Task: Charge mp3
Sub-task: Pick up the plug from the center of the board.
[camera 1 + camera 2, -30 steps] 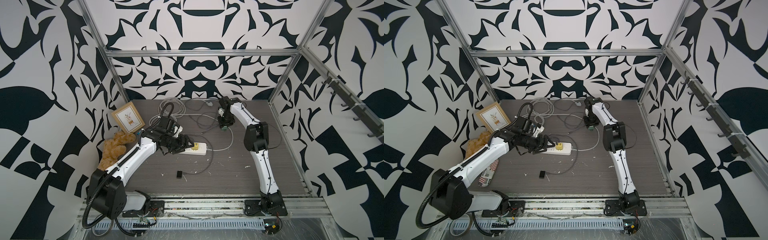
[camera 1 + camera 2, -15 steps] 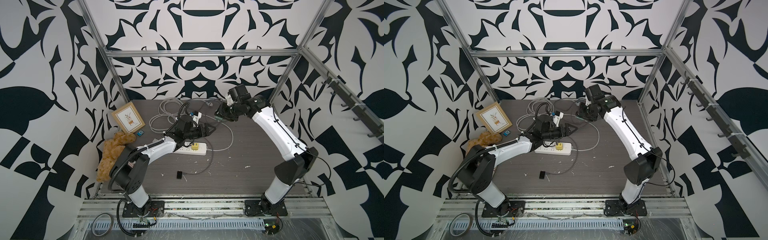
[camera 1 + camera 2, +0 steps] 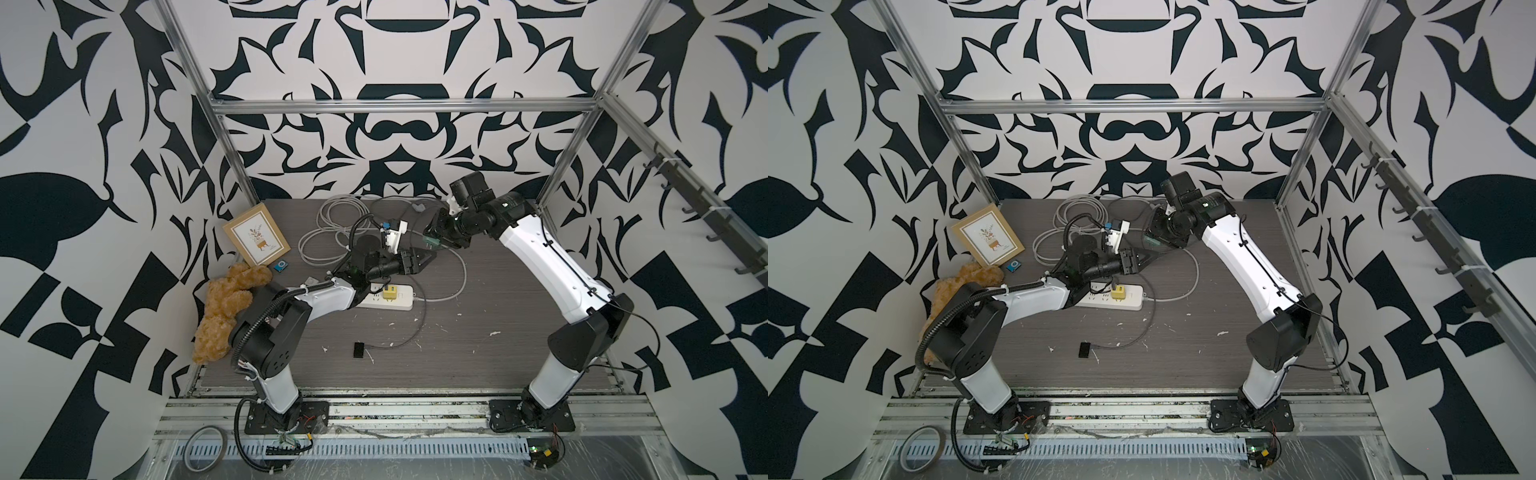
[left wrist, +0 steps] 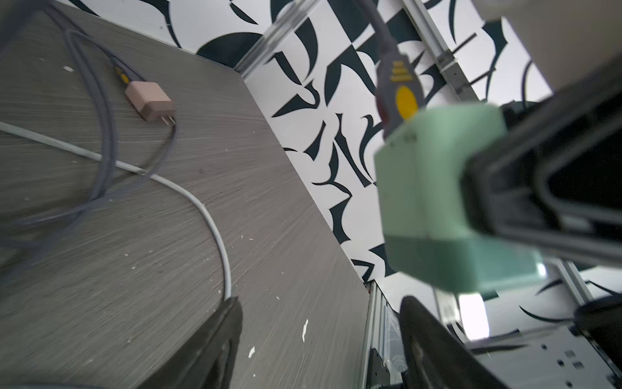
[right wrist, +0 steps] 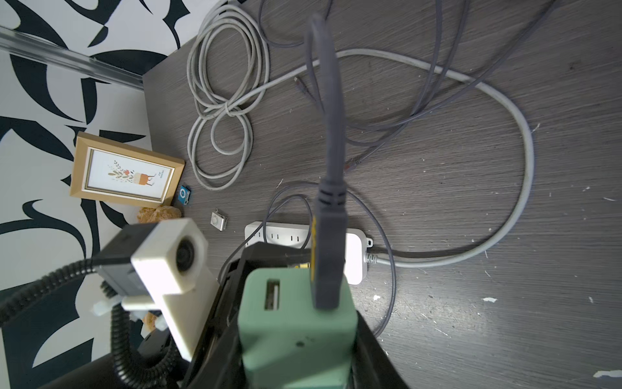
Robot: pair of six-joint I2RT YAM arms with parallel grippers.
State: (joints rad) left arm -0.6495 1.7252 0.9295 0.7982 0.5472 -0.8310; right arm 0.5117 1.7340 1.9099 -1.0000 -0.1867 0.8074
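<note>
The mp3 (image 3: pixel 280 267) (image 3: pixel 1014 266) (image 5: pixel 184 195), a tiny blue square player, lies on the table beside the picture frame, far from both grippers. My right gripper (image 3: pixel 432 237) (image 3: pixel 1153 241) (image 5: pixel 296 340) is shut on a green charger cube (image 4: pixel 434 202) (image 5: pixel 296 323) held above the table. A grey USB cable (image 5: pixel 331 208) is plugged into the cube. My left gripper (image 3: pixel 428 258) (image 3: pixel 1151 259) (image 4: pixel 319 303) stands open just below the cube with nothing between its fingers.
A white power strip (image 3: pixel 395 302) (image 3: pixel 1127 302) (image 5: pixel 355 249) carries a yellow charger (image 3: pixel 390 292). A pink charger cube (image 4: pixel 150 101), coiled grey cable (image 3: pixel 332 232), small black device (image 3: pixel 358 349), silver player (image 5: pixel 218 220), picture frame (image 3: pixel 256 237) and teddy bear (image 3: pixel 226 307) share the table.
My right arm has lifted the green cube off the back of the table. My left arm has left the power strip and swung up toward the cube.
</note>
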